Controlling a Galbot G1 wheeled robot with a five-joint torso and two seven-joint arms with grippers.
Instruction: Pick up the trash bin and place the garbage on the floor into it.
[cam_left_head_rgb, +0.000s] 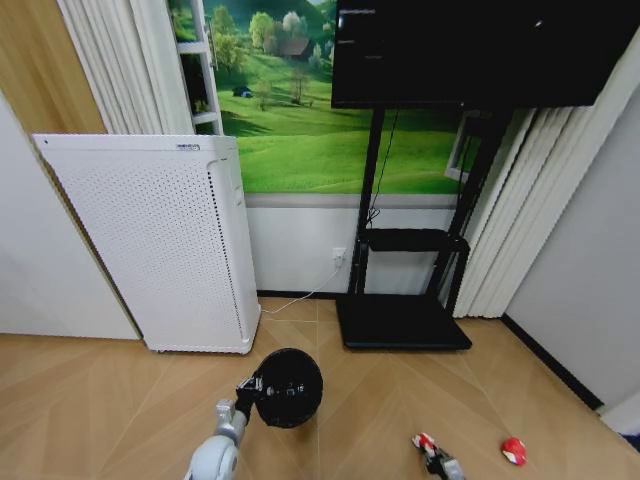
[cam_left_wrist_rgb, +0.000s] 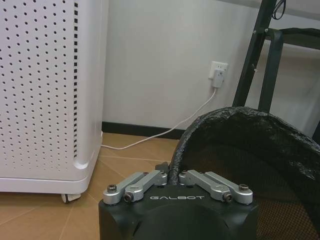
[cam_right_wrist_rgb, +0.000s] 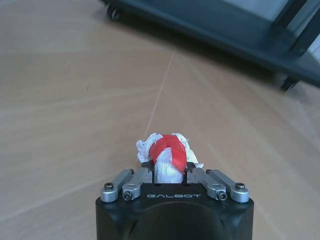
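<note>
The white perforated appliance (cam_left_head_rgb: 165, 240) stands at eleven o'clock against the wall, and the black TV stand (cam_left_head_rgb: 405, 320) at one o'clock; neither blocks the open floor. The trash bin (cam_left_head_rgb: 290, 386), near centre, looks light and thin-walled, its liner soft; the rim is the natural hold, and the left tool (cam_left_wrist_rgb: 171, 175) is pinched on it there. At five o'clock the right tool (cam_right_wrist_rgb: 169, 172) is closed on a crumpled red-and-white wrapper (cam_right_wrist_rgb: 167, 152), soft and light. Another red-and-white piece (cam_left_head_rgb: 514, 450) lies just beyond.
</note>
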